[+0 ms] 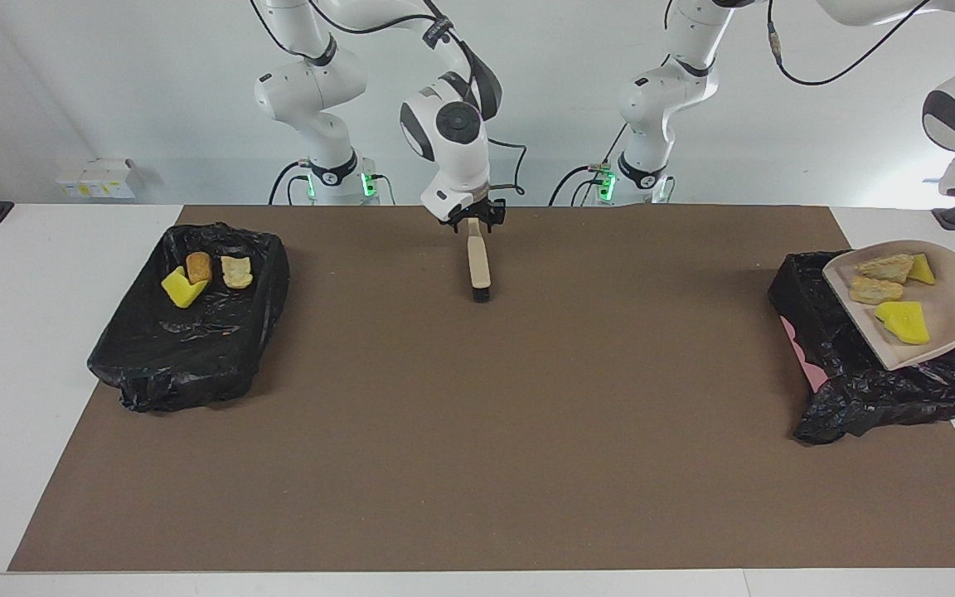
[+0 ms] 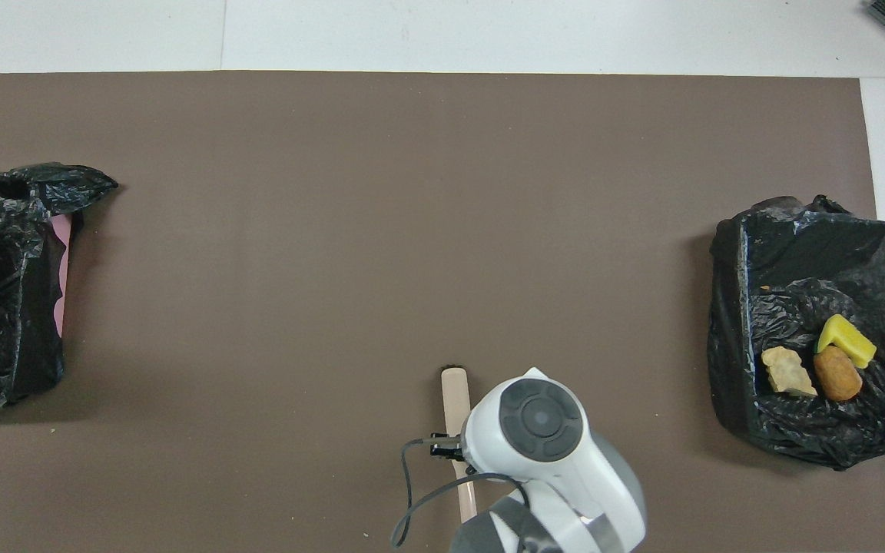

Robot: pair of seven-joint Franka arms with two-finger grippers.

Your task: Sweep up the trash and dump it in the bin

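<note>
The mat (image 1: 477,431) filling the frame's middle looked matt, like brown paper or card. Both bin liners (image 1: 196,332) (image 1: 875,381), at the left and right edges, were crinkled glossy black plastic. The dustpan (image 1: 954,307) at right looked smooth beige plastic; the trash (image 1: 904,322) on it seemed spongy foam and rough crust.

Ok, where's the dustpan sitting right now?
In the facing view the dustpan is up in the air over the black-bagged bin at the left arm's end of the table, loaded with four pieces of trash.
</note>
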